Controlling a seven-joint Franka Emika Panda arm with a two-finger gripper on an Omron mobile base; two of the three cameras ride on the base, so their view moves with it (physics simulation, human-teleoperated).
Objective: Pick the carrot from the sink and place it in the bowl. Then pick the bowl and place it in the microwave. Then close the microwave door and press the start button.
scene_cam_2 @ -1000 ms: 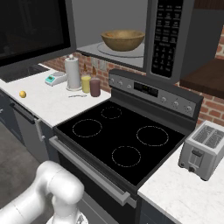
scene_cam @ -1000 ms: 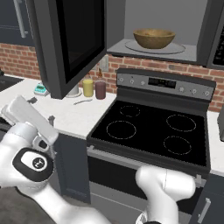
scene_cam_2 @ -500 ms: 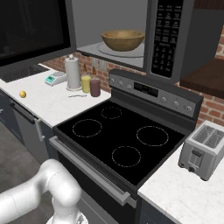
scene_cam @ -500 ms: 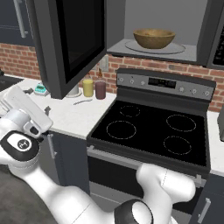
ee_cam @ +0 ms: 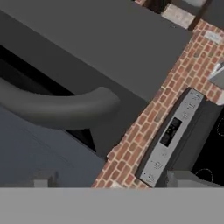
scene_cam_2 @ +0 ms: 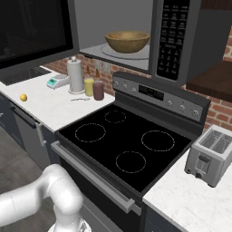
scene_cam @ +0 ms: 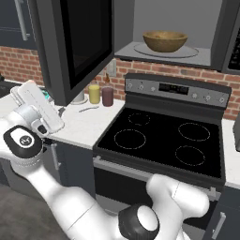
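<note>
Gripper (ee_cam: 109, 180) is hanging open, empty; swinging toward twelve o'clock risks glancing off the microwave door (scene_cam: 75, 47).

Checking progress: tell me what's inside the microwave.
The wooden bowl sits on the glass turntable in the open microwave. The bowl's rim hides whether the carrot is inside.

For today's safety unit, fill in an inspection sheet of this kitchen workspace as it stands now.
Surface: white counter beside a black stove.
Job's things: wooden bowl sits inside the microwave; microwave door hangs open.
Clutter: paper towel roll, two jars, small yellow fruit, toaster.
Grippers: gripper faces the door handle, jaws open, holding nothing.
Cables: nothing seen.
Surroundings: brick wall.
</note>
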